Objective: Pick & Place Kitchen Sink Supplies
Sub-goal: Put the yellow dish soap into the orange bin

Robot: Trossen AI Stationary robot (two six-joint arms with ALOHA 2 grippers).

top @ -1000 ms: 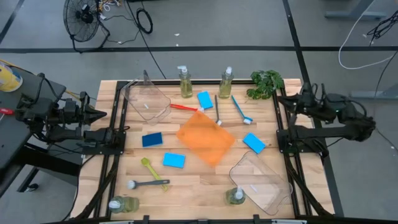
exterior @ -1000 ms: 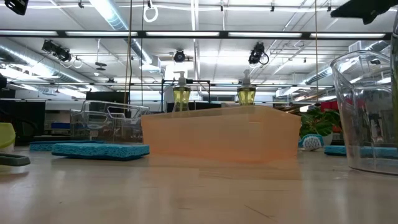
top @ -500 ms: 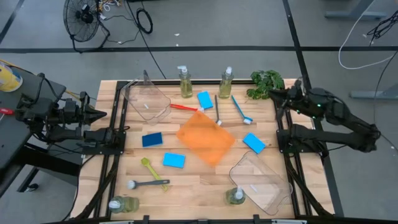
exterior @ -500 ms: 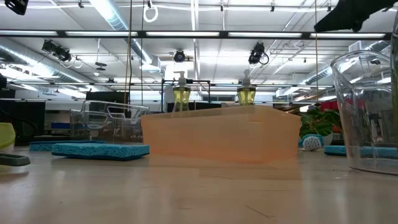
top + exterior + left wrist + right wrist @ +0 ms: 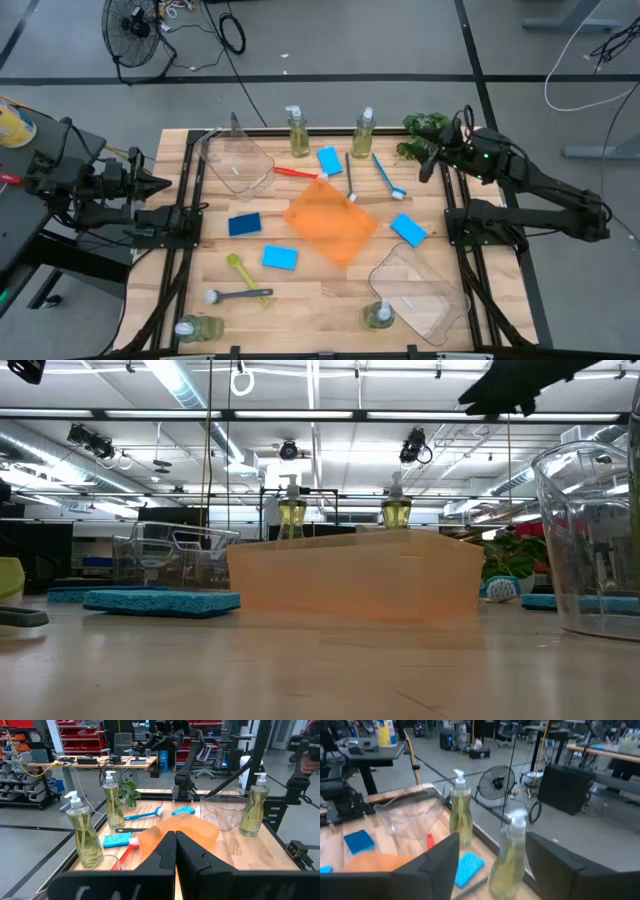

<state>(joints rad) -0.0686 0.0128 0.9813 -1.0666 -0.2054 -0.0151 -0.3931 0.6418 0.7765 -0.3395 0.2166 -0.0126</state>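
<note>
High view | right tool (image 5: 432, 160) open, empty, over plant (image 5: 428, 132) | left tool (image 5: 175, 851) shut, empty | no legible labels

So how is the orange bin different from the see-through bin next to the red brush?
The orange bin is tinted orange and sits mid-table, turned diagonally; the see-through bin is colourless and sits near the far left corner. The red brush lies between them. Both are plastic tubs, and nothing shows inside either.
</note>
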